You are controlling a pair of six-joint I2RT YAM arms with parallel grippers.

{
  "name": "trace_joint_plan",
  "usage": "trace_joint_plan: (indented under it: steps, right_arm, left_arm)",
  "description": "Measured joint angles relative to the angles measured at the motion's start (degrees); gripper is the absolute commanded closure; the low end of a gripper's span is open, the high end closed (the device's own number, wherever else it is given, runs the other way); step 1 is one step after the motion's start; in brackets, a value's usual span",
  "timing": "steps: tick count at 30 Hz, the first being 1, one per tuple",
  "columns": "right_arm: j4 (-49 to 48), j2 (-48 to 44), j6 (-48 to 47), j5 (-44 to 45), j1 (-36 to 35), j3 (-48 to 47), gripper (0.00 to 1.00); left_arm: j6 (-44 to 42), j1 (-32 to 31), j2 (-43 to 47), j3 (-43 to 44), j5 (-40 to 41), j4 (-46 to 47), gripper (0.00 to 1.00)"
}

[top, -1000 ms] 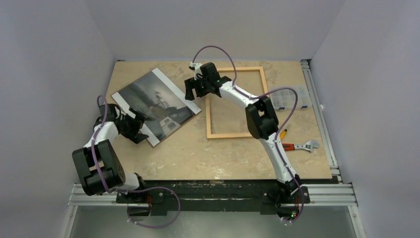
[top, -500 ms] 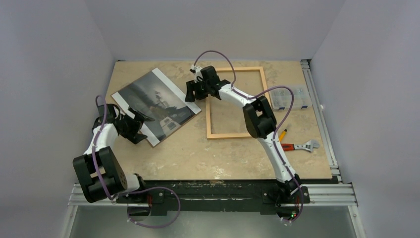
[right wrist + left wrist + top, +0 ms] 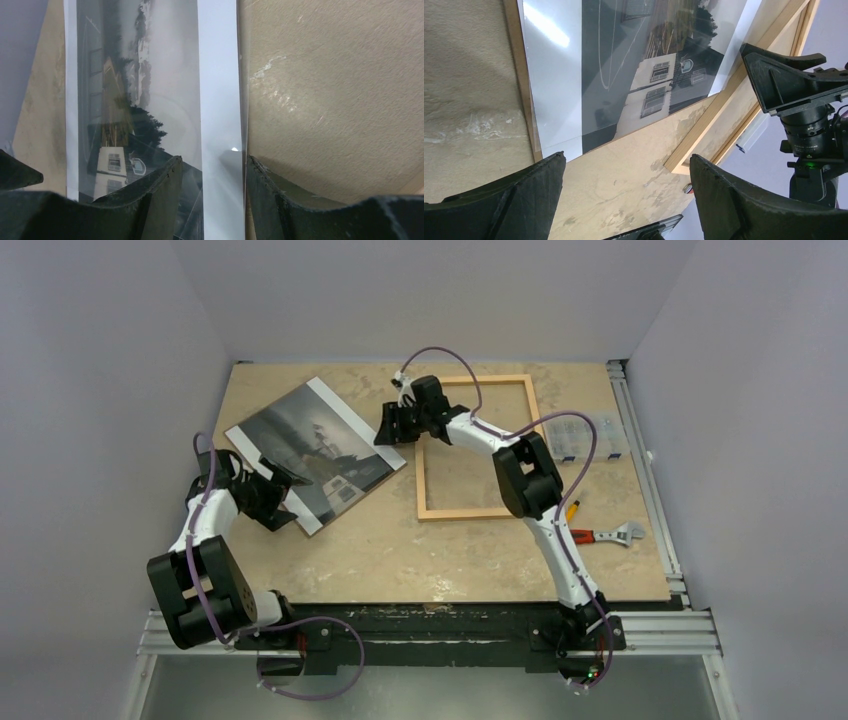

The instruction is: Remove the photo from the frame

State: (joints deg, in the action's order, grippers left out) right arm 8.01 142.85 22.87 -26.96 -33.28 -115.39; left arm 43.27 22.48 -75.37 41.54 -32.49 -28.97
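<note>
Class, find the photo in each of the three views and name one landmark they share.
Top external: the photo lies left of centre, tilted.
Left wrist: it fills the upper middle.
Right wrist: it runs down the left half.
Shared landmark: the pale house printed on it.

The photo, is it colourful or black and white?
The photo is in muted colour, with white end bands; clearest in the wrist views.

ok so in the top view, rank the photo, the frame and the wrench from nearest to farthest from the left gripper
Measured from the left gripper in the top view:
1. photo, right at its fingertips, on the left side.
2. frame, lying in the middle, to the gripper's right.
3. wrench, far over on the right side.
</note>
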Motion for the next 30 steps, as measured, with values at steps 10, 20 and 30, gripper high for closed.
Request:
trace_joint_plan:
  steps: [10,20,30]
  right_arm:
    - [-3.2,-2.9,3.0,-3.0,0.0,2.8,0.54]
    - [-6.3,-5.3,5.1,-5.7,-0.1,6.7,0.55]
    - [-8.5,-5.3,8.1,-7.6,-0.1,10.1,0.55]
  left_arm:
    - [0.0,0.0,0.0,0.2,0.2,0.1,0.09]
    - [0.0,0.0,-0.1,0.3,0.2,0.2,0.09]
    - [1.0,-2.9,-3.8,3.5,0.2,1.4,0.08]
